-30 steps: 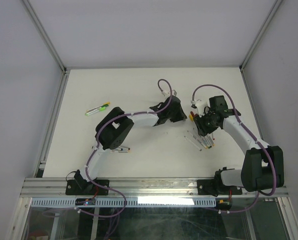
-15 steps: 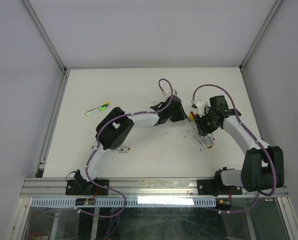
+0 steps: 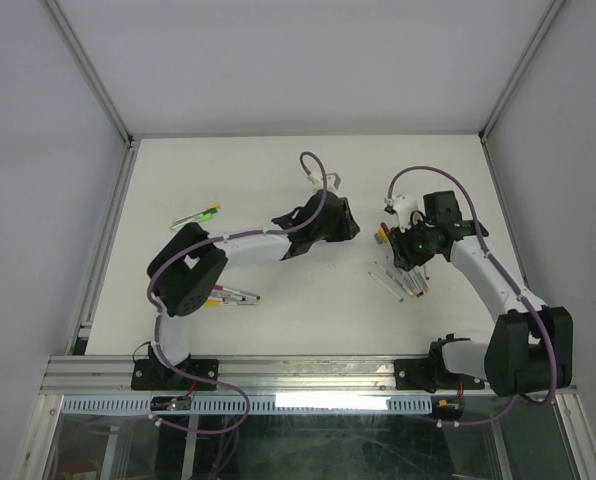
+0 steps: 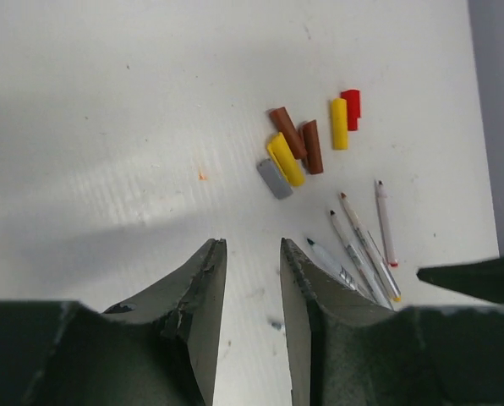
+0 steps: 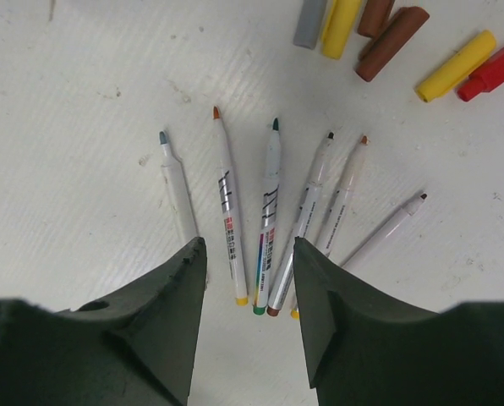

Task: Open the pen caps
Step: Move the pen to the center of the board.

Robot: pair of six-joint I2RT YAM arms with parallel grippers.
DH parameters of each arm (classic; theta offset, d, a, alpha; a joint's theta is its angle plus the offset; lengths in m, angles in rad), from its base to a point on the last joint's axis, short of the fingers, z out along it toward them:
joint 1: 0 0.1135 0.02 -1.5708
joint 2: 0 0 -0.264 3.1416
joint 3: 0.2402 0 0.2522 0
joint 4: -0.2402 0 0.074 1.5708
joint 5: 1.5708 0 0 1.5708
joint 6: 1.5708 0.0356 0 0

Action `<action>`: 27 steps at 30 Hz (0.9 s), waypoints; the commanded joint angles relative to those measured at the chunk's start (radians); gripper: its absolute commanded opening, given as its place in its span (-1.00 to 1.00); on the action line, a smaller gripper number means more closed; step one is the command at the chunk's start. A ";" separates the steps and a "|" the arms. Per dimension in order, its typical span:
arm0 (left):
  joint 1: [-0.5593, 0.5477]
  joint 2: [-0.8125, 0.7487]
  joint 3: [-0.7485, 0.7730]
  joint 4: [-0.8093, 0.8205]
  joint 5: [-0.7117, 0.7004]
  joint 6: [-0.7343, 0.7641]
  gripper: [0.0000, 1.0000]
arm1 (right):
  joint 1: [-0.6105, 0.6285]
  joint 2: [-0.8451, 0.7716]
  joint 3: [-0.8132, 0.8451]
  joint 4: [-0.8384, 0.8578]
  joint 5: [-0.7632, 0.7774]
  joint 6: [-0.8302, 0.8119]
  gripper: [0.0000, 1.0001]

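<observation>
Stubby, smooth plastic pen caps [image 4: 286,159] in brown, yellow, grey and red, loose just beyond the tips of the pens [image 5: 269,194]. Slim white barrels, fanned on a faintly smudged white table [image 5: 83,169]. Right gripper [image 5: 248,245] over the pens' tail ends, jaws parted, empty. Left gripper [image 4: 250,245] near the pens, jaws narrowly apart, grasping nothing.

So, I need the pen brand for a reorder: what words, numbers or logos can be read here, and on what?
No text here is legible.
The pens: black marks and small coloured print on the barrels, too blurred to read.
The pen caps: plain, no print visible.
Top view: everything is too small to show any lettering.
</observation>
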 commanded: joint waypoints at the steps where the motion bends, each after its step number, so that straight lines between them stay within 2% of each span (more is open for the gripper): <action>1: -0.007 -0.243 -0.166 0.198 -0.055 0.161 -0.31 | -0.006 -0.071 0.019 0.017 -0.105 -0.008 -0.04; 8: -0.004 -0.545 -0.489 0.275 -0.182 0.272 0.03 | -0.005 -0.160 0.031 0.023 -0.297 -0.046 -0.04; 12: 0.010 -0.687 -0.622 0.255 -0.288 0.310 0.44 | 0.000 -0.175 0.060 0.028 -0.398 -0.063 -0.04; 13: 0.022 -0.719 -0.650 0.252 -0.293 0.318 0.48 | 0.003 -0.172 0.073 0.028 -0.423 -0.068 -0.03; 17: 0.114 -0.825 -0.747 0.231 -0.263 0.328 0.71 | 0.017 -0.137 0.132 -0.005 -0.554 -0.154 -0.03; 22: 0.266 -0.923 -0.826 0.210 -0.220 0.338 0.93 | 0.093 -0.070 0.219 -0.062 -0.637 -0.243 -0.02; 27: 0.369 -0.925 -0.827 0.186 -0.183 0.373 0.98 | 0.140 -0.020 0.232 -0.060 -0.693 -0.255 -0.02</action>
